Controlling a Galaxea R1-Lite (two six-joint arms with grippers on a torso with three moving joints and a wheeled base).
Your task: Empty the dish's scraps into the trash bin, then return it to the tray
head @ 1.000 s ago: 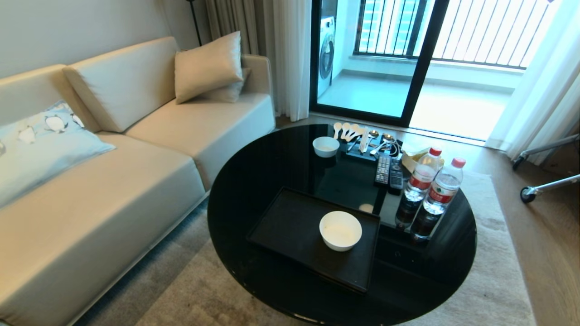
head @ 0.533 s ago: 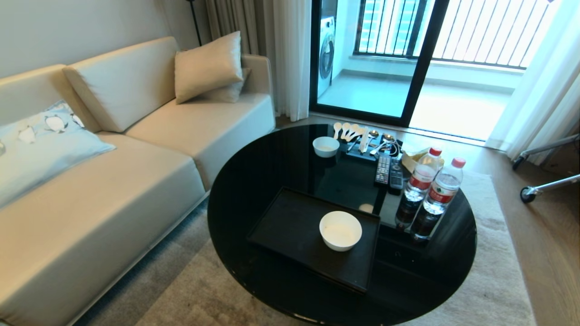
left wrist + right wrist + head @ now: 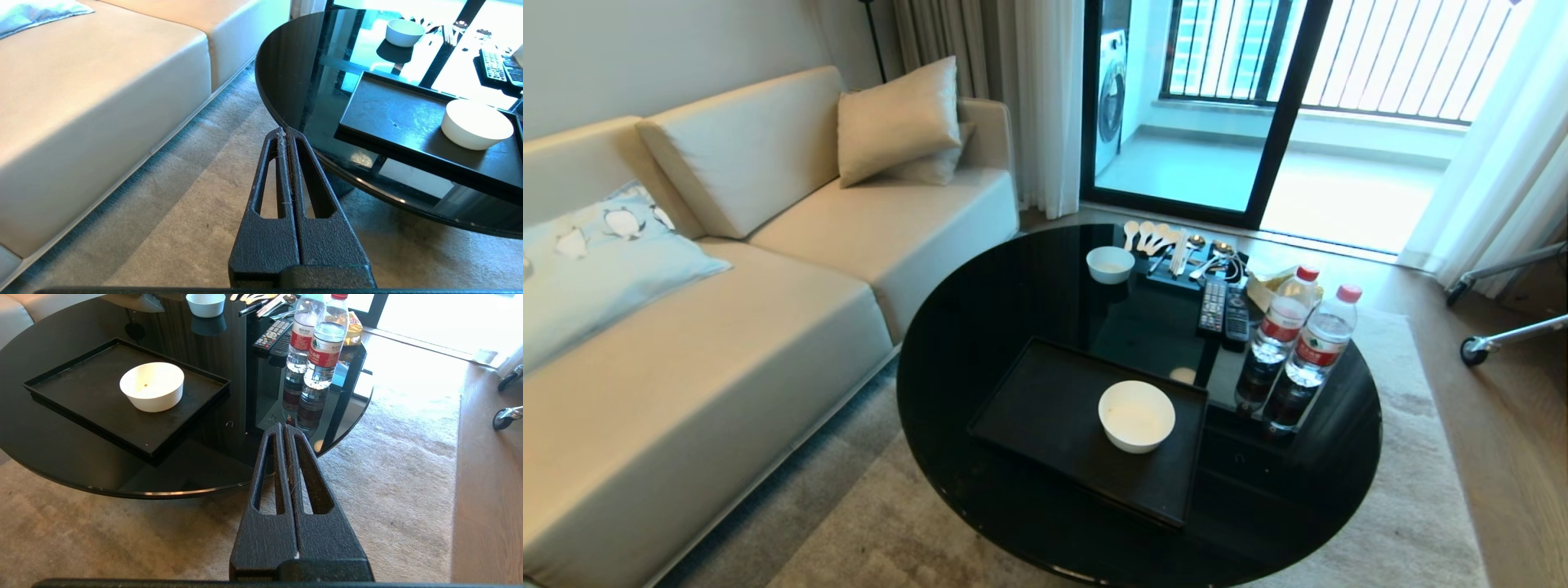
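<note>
The dish [image 3: 1136,416], a white round bowl, stands upright on the right part of the black tray [image 3: 1045,408] on the round black table. Its inside looks bare apart from a tiny speck; no scraps show. The trash bin is out of view. Neither arm appears in the head view. My left gripper [image 3: 286,130] is shut and empty, low over the rug by the table's edge, with the tray [image 3: 392,118] and dish [image 3: 476,124] beyond it. My right gripper [image 3: 284,425] is also shut and empty, short of the table's near edge, apart from the dish [image 3: 152,386].
A smaller white bowl [image 3: 1110,264], spoons [image 3: 1176,249], two remotes [image 3: 1223,310] and two water bottles [image 3: 1307,335] crowd the table's far and right side. A beige sofa [image 3: 727,327] runs along the left. A wheeled stand [image 3: 1503,327] sits at the right.
</note>
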